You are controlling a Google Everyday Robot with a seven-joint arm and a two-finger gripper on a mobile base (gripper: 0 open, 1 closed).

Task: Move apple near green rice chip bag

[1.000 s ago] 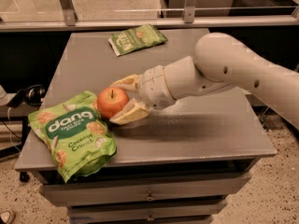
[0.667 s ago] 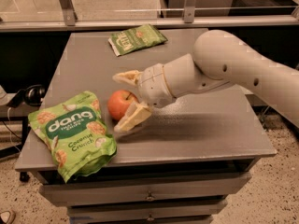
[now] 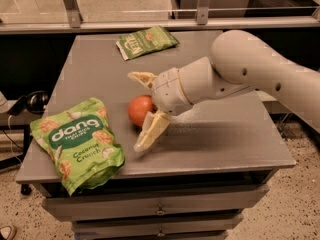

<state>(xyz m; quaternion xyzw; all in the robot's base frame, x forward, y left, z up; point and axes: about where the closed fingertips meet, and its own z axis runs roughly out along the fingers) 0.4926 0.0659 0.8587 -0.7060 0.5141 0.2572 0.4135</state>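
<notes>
Loosely, not clasped: gripper (image 3: 136, 111) at mid-frame, spread wide around apple (image 3: 140, 106), upper finger (image 3: 142, 77) above it, lower finger (image 3: 152, 129) slanting down past its right side toward the table (image 3: 225, 139). Cannot tell whether touching the fruit. Down on the tabletop, near green rice chip bag (image 3: 80, 144) at lower left, with a strip of bare grey between the two. At the bag's lower end, overhang past the table's front edge; on its left, very little margin to the left edge. Open surface right of the arm (image 3: 240, 69), along the front edge, and toward the upper left. Near the far edge, well apart, a smaller chip bag (image 3: 146, 41). Against a second ago: no longer pinched close beside the big bag, now farther right with a wider gap; fingers spread more, wrist drawn back rightward.
</notes>
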